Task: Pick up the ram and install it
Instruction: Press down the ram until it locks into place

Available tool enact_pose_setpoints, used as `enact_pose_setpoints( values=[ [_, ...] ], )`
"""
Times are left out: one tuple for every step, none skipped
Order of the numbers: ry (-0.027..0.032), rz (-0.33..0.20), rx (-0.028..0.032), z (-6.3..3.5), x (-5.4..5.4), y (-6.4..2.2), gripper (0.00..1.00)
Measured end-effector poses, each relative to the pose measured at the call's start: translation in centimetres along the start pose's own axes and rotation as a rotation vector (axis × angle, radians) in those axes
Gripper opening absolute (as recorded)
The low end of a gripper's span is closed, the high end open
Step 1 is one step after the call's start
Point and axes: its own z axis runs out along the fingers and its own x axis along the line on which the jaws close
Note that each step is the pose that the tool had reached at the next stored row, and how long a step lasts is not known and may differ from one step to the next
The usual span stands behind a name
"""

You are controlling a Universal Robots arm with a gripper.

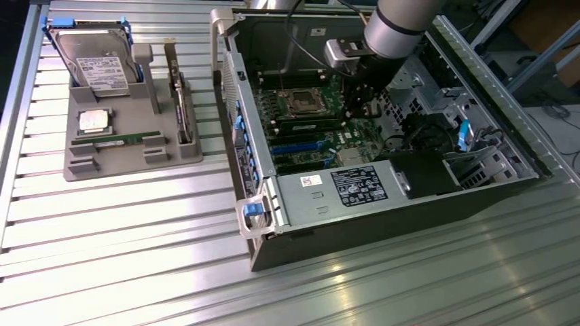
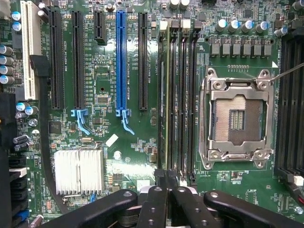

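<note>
One ram (image 1: 122, 140), a thin green stick, lies flat in the grey fixture (image 1: 86, 166) on the exterior view's left. A second green ram (image 2: 166, 95) stands edge-on in a memory slot beside the processor socket (image 2: 236, 118), in line with the other slots. My gripper (image 2: 168, 190) hangs above the motherboard (image 2: 104, 71), just past the end of the memory slots. Its black fingers (image 2: 156, 206) sit close together with nothing between them. In the exterior view the gripper (image 1: 354, 68) reaches into the open computer case (image 1: 381, 224) from above.
The fixture also carries a silver hard drive (image 1: 95, 58), a square silver processor chip (image 1: 94, 120) and an upright card (image 1: 181, 102). Inside the case are a power supply (image 1: 358, 187), black and blue expansion slots (image 2: 121, 61), a heatsink (image 2: 78, 171) and cables (image 1: 426, 136). Ribbed metal table (image 1: 136, 258) surrounds them.
</note>
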Motion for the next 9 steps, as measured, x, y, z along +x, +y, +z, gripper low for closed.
enact_pose_setpoints(
  values=[
    [0.0002, 0.000, -0.0001, -0.53, 0.0, -0.02, 0.11],
    [0.0004, 0.000, -0.0002, -1.24, 0.0, -0.02, 0.11],
    [0.0003, 0.000, -0.0002, -1.87, -0.1, -0.03, 0.11],
    [0.0005, 0.000, -0.0002, -2.52, -0.1, -0.03, 0.11],
    [0.0003, 0.000, -0.0001, -2.54, -0.1, -0.03, 0.11],
    [0.0003, 0.000, -0.0002, -2.55, -0.1, -0.04, 0.11],
    [0.0004, 0.000, -0.0001, -2.55, -0.1, 0.19, 0.11],
    [0.0003, 0.000, 0.0021, -2.56, -0.1, 1.38, 0.11],
    [0.0002, 0.000, 0.0038, -2.55, -0.1, 2.35, 0.11]
  ],
)
